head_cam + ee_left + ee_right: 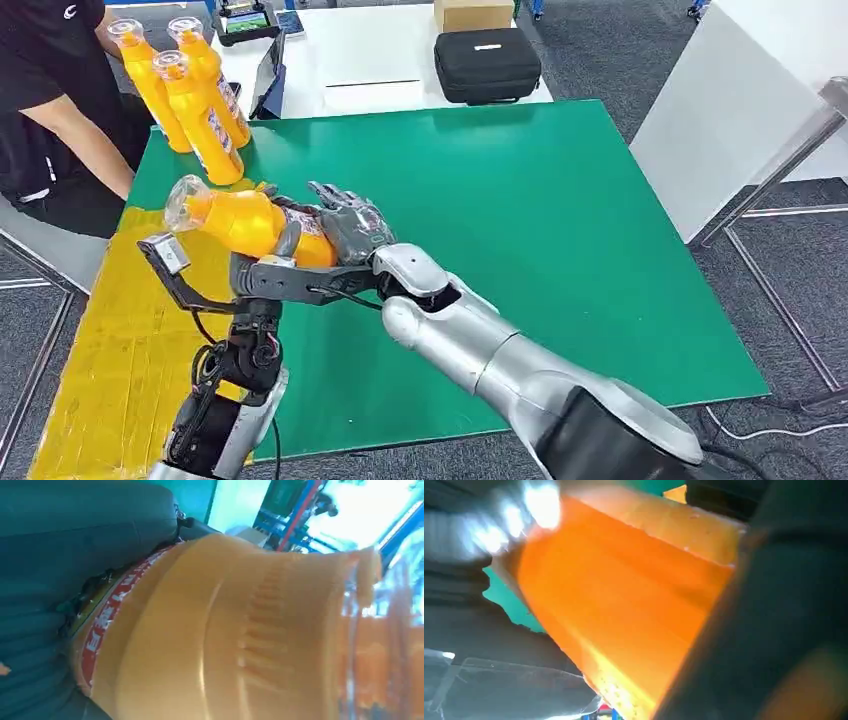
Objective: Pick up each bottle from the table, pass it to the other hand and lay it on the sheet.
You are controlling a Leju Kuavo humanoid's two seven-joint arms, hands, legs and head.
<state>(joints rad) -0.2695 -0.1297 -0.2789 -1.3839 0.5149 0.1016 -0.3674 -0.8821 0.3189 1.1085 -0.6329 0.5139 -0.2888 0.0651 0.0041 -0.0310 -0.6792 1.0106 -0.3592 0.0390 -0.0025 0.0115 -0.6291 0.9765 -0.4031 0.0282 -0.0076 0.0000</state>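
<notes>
An orange bottle with a clear cap and a red label hangs on its side above the left part of the green table, cap toward the yellow sheet. My left hand grips its body from below, a grey thumb curled over it. My right hand is open beside the bottle's base end. Close up, the left wrist view has the bottle against my left hand, and the right wrist view has the blurred bottle beside my right hand. Three more orange bottles stand at the table's back left corner.
A person in black sits at the left beside the standing bottles. Behind the green table a white table carries a black case and a cardboard box. A white panel stands at the right.
</notes>
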